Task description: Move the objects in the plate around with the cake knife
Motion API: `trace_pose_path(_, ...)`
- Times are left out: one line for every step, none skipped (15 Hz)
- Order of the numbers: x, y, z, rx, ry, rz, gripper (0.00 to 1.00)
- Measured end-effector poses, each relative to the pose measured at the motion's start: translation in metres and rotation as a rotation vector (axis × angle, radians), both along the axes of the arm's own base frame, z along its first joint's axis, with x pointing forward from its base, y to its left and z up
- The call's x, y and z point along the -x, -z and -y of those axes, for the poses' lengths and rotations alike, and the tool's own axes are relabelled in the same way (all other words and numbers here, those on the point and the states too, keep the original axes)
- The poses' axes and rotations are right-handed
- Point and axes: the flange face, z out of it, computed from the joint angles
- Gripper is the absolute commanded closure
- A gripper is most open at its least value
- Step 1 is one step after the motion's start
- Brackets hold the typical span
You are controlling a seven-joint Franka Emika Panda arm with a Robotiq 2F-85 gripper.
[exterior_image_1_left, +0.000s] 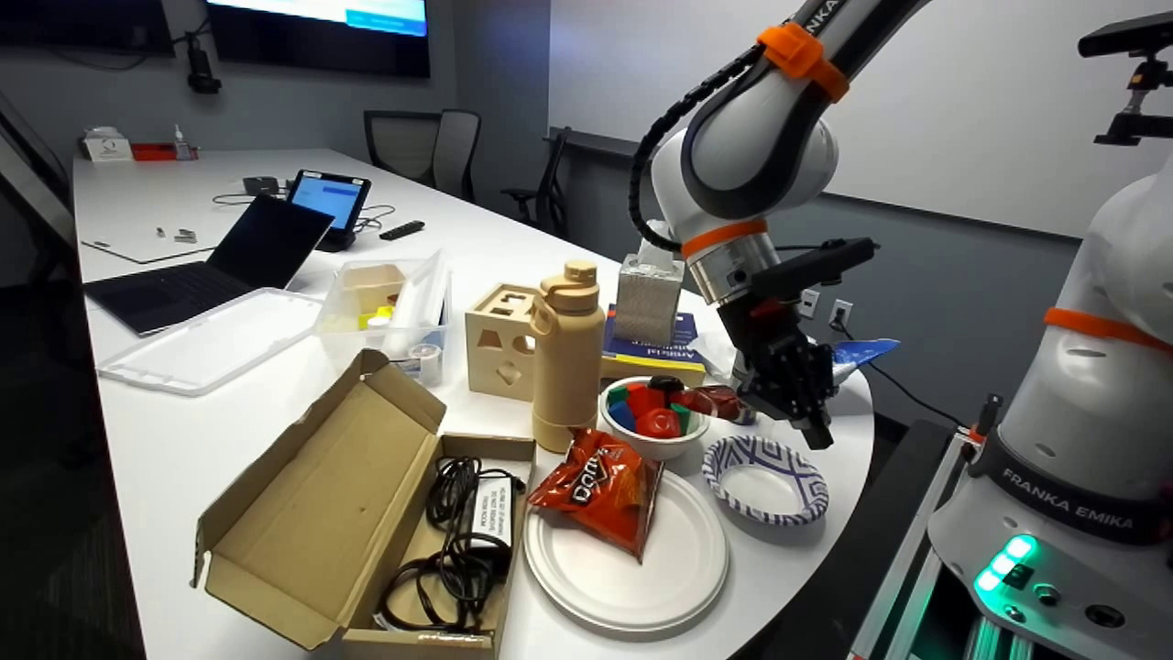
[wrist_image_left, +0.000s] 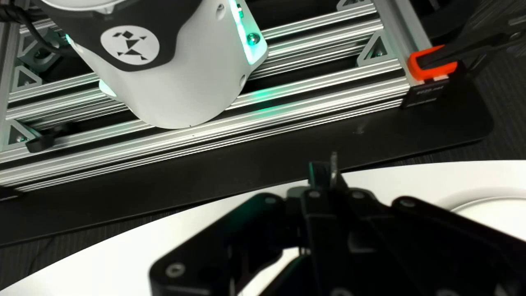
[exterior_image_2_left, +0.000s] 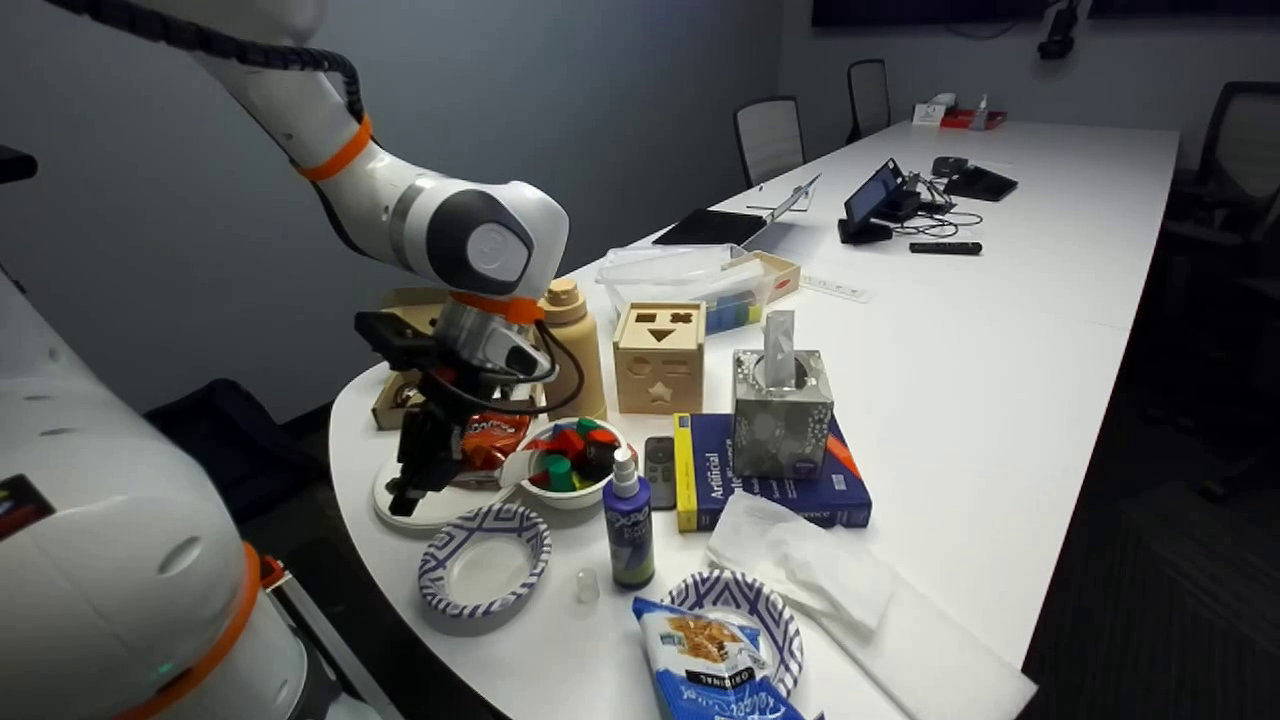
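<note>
My gripper [exterior_image_2_left: 408, 492] is low over the near table end, above the area of the large white plate and a patterned bowl; it also shows in an exterior view [exterior_image_1_left: 811, 423]. In the wrist view the dark fingers [wrist_image_left: 324, 176] are shut on the cake knife, whose thin metal edge [wrist_image_left: 333, 167] sticks up between the tips. The pale blade [exterior_image_2_left: 518, 468] points away from the robot base to the rim of a white bowl [exterior_image_1_left: 646, 446] full of coloured blocks [exterior_image_1_left: 644, 403]. I cannot tell whether it touches the blocks. The large white plate [exterior_image_1_left: 632, 591] carries a red chip bag [exterior_image_1_left: 600, 486].
A purple-patterned bowl [exterior_image_1_left: 761, 486] stands beside the plate. A tan bottle [exterior_image_1_left: 568, 357] and wooden shape box [exterior_image_1_left: 499, 339] stand behind. A purple spray bottle [exterior_image_2_left: 628, 530], books [exterior_image_2_left: 705, 470] with a tissue box [exterior_image_2_left: 780, 415], and an open cardboard box [exterior_image_1_left: 312, 504] surround the area.
</note>
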Motion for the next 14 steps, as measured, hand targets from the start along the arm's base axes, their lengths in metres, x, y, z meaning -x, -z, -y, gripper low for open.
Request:
trace_pose_path(-0.002,0.003,0.0,-0.005,-0.002,-0.002,0.99)
trace_pose_path(-0.004,0.006,-0.001,-0.009,-0.005,-0.007,0.99)
trace_pose_path(-0.006,0.008,-0.001,-0.013,-0.008,-0.013,0.99)
trace_pose_path(-0.008,0.011,-0.002,-0.017,-0.011,-0.02,0.99)
trace_pose_path(-0.01,0.014,-0.002,-0.022,-0.013,-0.026,0.99)
trace_pose_path(-0.011,0.016,-0.002,-0.026,-0.016,-0.032,0.99)
trace_pose_path(-0.012,0.019,-0.002,-0.033,-0.019,-0.037,0.99)
trace_pose_path(-0.014,0.022,-0.002,-0.041,-0.021,-0.04,0.99)
trace_pose_path(-0.015,0.024,-0.002,-0.052,-0.023,-0.044,0.99)
trace_pose_path(-0.017,0.025,-0.003,-0.067,-0.021,-0.047,0.99)
trace_pose_path(-0.018,0.026,-0.003,-0.086,-0.015,-0.05,0.99)
trace_pose_path(-0.019,0.027,-0.003,-0.108,-0.005,-0.052,0.99)
trace_pose_path(-0.02,0.027,-0.003,-0.129,0.006,-0.052,0.99)
trace_pose_path(-0.02,0.026,-0.003,-0.15,0.018,-0.051,0.99)
